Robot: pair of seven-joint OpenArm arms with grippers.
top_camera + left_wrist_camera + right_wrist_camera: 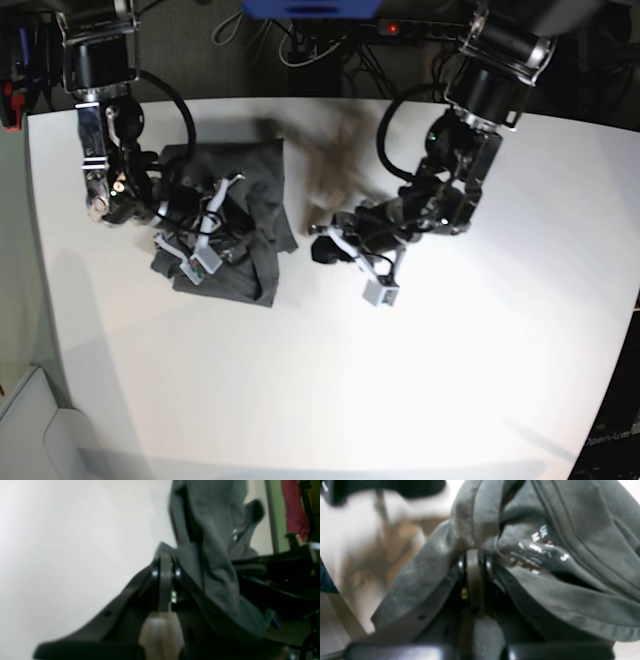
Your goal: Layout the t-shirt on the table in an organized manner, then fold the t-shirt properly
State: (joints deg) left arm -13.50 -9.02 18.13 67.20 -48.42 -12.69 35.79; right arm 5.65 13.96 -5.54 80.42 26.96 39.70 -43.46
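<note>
T-shirt [240, 215] bunched in crumpled heap on table [450, 380], toward its far left in base view. Right gripper [475, 555] jaws pressed together, pinching dark grey cloth; folds and glossy neck label [537, 548] drape just beside fingers. Left gripper [165, 560] jaws fully closed, nothing between tips; shirt lies apart from it, beyond and to one side. In base view left gripper [325, 245] sits near table centre, just right of heap.
</note>
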